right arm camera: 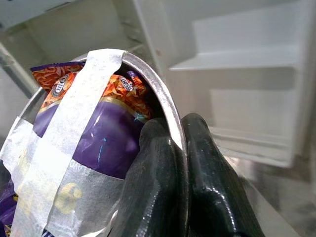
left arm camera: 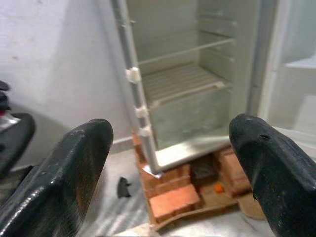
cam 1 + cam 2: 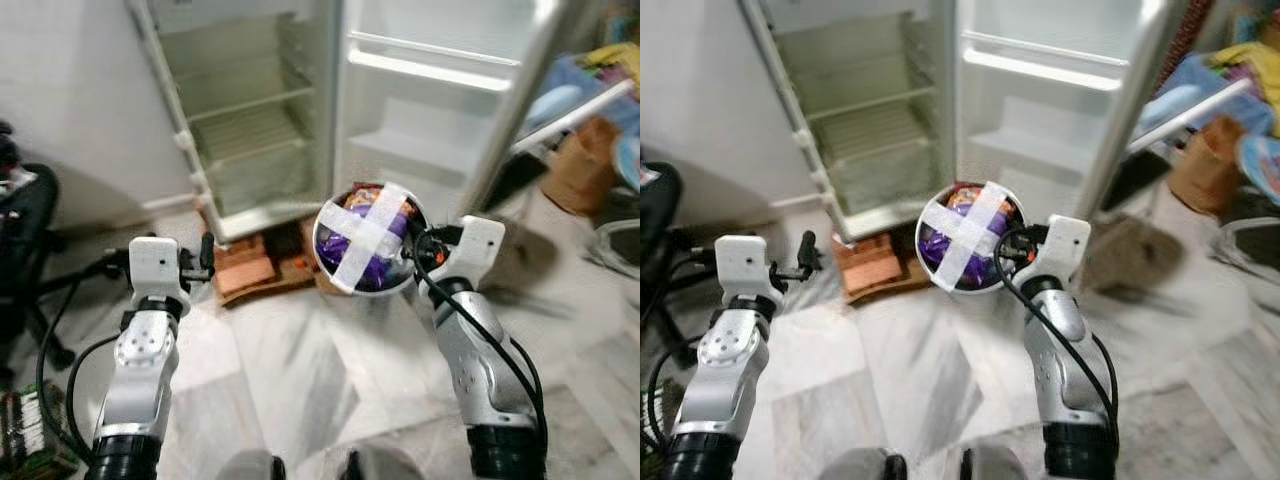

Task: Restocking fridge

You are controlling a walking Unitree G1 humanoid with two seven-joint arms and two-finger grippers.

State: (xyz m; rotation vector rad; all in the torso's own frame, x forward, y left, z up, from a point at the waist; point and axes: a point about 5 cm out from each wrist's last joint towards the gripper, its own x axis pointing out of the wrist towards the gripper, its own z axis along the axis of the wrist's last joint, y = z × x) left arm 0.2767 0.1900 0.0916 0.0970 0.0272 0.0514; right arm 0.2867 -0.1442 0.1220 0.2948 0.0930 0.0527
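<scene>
Right wrist view: right gripper [image 1: 178, 148] pinches bowl [image 1: 165, 106] rim | tape [image 1: 74, 128] hides packet [image 1: 106, 138] lettering | left gripper [image 2: 170, 163] spread

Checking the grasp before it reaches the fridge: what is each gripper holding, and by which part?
The right gripper pinches the bowl by its rim, one finger inside, one outside. The left gripper is open, holding nothing.

A round shiny metal bowl [image 3: 368, 243] sits near the centre of the left eye view, tilted so its open mouth faces the camera. It is packed with purple and orange snack packets [image 1: 106, 131], held in by two strips of whitish tape [image 3: 365, 237] crossed over the mouth. At twelve o'clock from it stands the white fridge [image 3: 255, 120], door open, wire shelves bare, base resting on reddish bricks [image 2: 170, 195].
</scene>
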